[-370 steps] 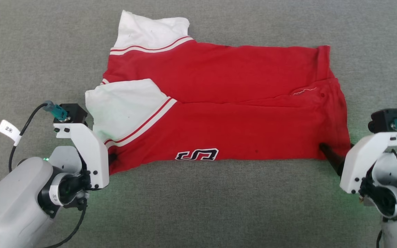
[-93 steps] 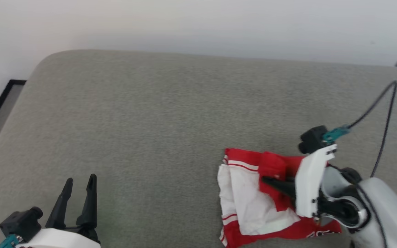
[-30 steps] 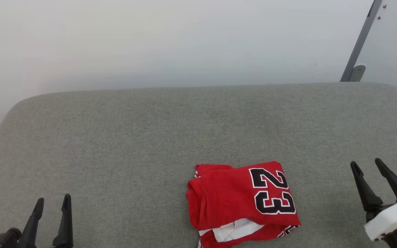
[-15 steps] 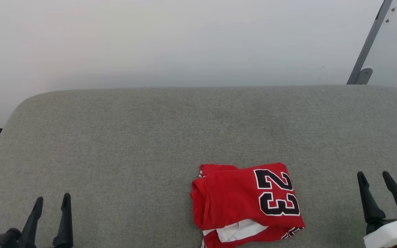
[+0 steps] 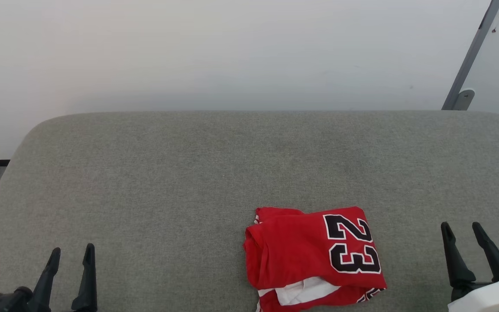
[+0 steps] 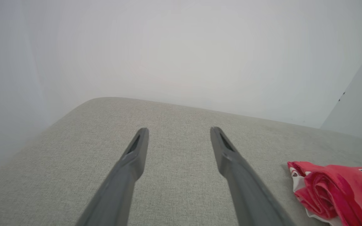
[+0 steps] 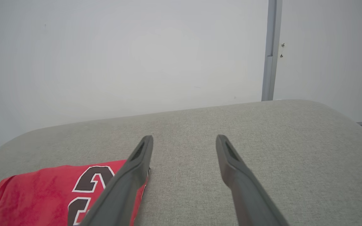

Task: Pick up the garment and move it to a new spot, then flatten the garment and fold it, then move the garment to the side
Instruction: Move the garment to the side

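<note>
1. Grippers: left gripper point(image 5: 72, 248) lower left, right gripper point(image 5: 461, 225) lower right, both spread wide, empty.
2. Garment point(image 5: 314, 255) lies folded at lower centre-right on the grey padded surface point(image 5: 167, 173), nearer the right gripper, leftward of it.

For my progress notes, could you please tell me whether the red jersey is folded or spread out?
Folded. The garment lies as a compact layered bundle on the grey cushion, white fabric peeking from beneath.
</note>
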Motion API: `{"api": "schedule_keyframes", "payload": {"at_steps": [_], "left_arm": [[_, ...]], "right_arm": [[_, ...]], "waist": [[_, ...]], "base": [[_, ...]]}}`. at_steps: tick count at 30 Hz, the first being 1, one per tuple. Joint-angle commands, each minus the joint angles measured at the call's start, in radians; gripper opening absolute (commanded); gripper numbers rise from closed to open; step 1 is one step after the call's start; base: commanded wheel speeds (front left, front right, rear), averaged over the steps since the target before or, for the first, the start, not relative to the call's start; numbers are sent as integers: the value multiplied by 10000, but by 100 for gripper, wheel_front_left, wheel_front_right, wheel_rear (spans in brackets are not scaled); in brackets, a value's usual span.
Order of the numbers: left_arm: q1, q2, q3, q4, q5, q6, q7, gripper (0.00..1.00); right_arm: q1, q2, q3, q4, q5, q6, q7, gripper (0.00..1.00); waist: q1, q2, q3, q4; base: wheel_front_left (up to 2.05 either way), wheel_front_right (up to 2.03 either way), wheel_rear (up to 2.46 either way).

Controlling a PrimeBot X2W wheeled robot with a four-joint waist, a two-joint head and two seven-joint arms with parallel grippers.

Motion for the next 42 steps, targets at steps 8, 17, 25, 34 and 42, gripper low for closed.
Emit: {"api": "schedule_keyframes", "payload": {"at_steps": [8,17,25,34,42], "left_arm": [[-99,63,-137,47,12,-29,-47,100],[-160,11,-203,48,14,-29,-47,100],[-86,-54,-249,37,-121,-30,-48,100],[-288,-57,-618,129,-200,-29,-48,100],[-559,10,-1073,274,-341,-29,-48,100]], "right_arm": [[98,44,177,127,21,0,-39,100],[-173,-240,854,554,381,0,-39,100],[-1209,-1044,2445,1064,1465,0,1371,100],[-2412,-2006,4093,1165,2674,0,4175,100],[-3549,-2542,4920,1597,3222,0,6567,100]], "waist": [[0,-1,-34,93],[0,-1,-57,285],[0,-1,3,466],[0,-1,169,881],[0,-1,569,1413]], "base": [[0,0,0],[0,0,0],[0,0,0],[0,0,0],[0,0,0]]}}
